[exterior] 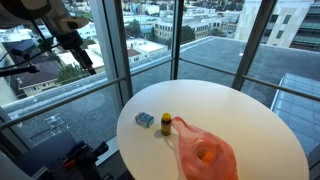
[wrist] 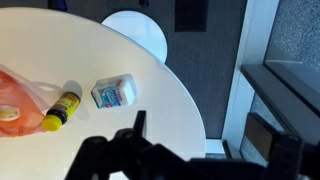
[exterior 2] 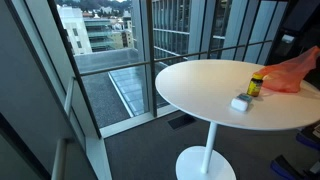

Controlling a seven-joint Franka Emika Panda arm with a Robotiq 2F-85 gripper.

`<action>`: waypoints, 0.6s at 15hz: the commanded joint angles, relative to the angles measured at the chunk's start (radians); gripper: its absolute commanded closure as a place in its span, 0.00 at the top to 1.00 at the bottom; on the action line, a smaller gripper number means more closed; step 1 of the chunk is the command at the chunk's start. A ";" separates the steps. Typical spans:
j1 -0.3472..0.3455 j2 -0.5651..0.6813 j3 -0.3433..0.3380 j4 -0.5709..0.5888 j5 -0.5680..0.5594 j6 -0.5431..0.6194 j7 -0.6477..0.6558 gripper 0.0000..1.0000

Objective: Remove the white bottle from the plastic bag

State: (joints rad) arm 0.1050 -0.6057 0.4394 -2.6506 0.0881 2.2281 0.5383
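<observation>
A red-orange plastic bag (exterior: 205, 152) lies on the round white table (exterior: 250, 115); it also shows in an exterior view (exterior 2: 296, 70) and in the wrist view (wrist: 18, 100). Something round and orange shows through it (exterior: 207, 155). No white bottle is visible. A dark bottle with a yellow cap (exterior: 166, 123) stands at the bag's mouth, outside it; it also shows in an exterior view (exterior 2: 256, 85) and in the wrist view (wrist: 60, 108). My gripper (exterior: 82, 52) hangs high and off to the side of the table, far from the bag. In the wrist view its dark fingers (wrist: 212, 128) look apart and empty.
A small blue-and-white box (exterior: 144, 120) sits next to the dark bottle, near the table edge (wrist: 113, 92) (exterior 2: 240, 102). Glass walls with metal frames (exterior: 120, 60) surround the table. A white stool or table base (wrist: 135, 30) stands on the floor beyond.
</observation>
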 commanded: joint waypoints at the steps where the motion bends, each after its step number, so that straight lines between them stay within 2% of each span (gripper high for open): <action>1: 0.020 0.005 -0.020 0.001 -0.016 -0.002 0.011 1.00; 5: 0.020 0.005 -0.020 0.001 -0.016 -0.002 0.012 1.00; 9: -0.015 0.008 -0.041 0.037 -0.041 -0.002 0.019 1.00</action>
State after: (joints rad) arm 0.1040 -0.6054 0.4267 -2.6470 0.0805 2.2281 0.5384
